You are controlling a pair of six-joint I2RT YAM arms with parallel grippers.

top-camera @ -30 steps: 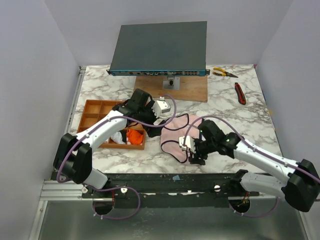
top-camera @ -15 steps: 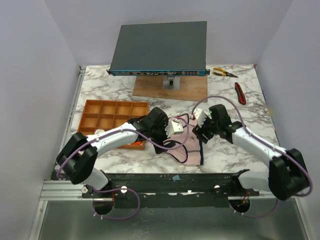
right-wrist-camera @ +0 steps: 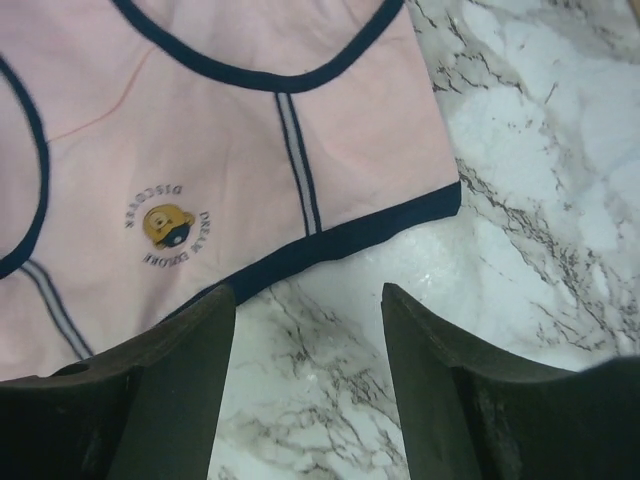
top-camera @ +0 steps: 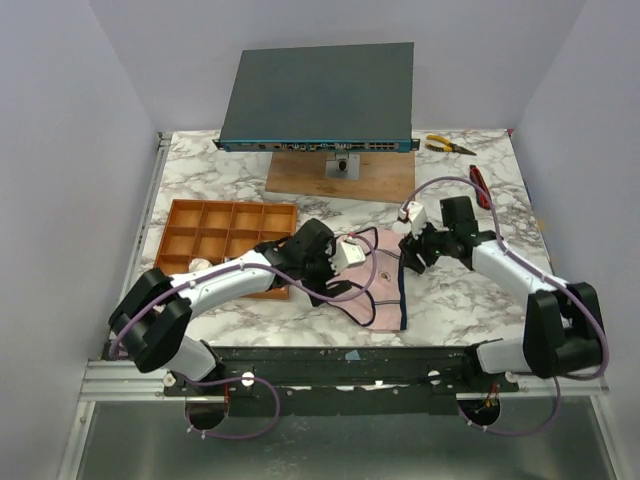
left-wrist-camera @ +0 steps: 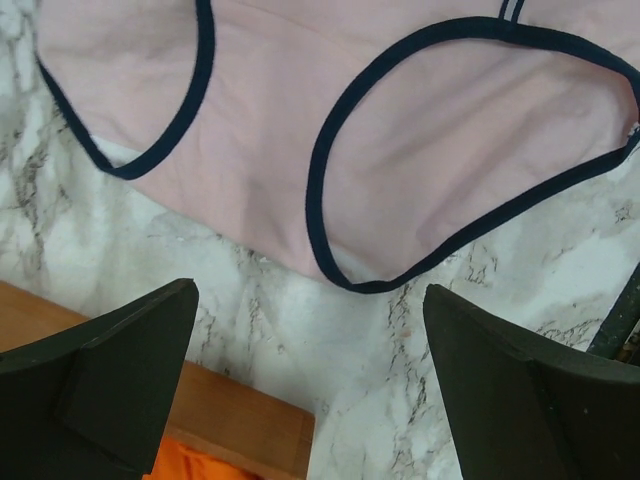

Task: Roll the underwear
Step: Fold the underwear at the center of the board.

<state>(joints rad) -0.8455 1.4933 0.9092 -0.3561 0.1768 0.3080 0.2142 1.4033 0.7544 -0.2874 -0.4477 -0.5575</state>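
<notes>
Two arms reach inward over the marble table (top-camera: 200, 172), and between them lies the task's garment: a pale pink pair of underwear (top-camera: 385, 292) with dark navy edging, spread flat near the table's front edge, just right of the orange-brown compartment tray (top-camera: 215, 207).

The left tool (left-wrist-camera: 310, 298) stands with its fingers spread as wide as they go and nothing between them. It hangs over the bare marble at the garment's leg-opening side. In its wrist view the two curved navy leg openings lie ahead of the fingers. A corner of the tray sits under the left finger, with a piece of orange cloth (left-wrist-camera: 205, 465) showing inside it.

The right tool (right-wrist-camera: 305, 292) is partly spread and also grips nothing. It is at the far right corner of the underwear, by the navy waistband. Its wrist view shows white stripes edged in navy and a small round print with a yellow figure and lettering.

Farther back, a dark grey network switch (top-camera: 320, 95) rests on a wooden board (top-camera: 300, 178). Yellow-handled pliers (top-camera: 448, 146) and a red-handled cutter (top-camera: 482, 190) lie at the far right.
</notes>
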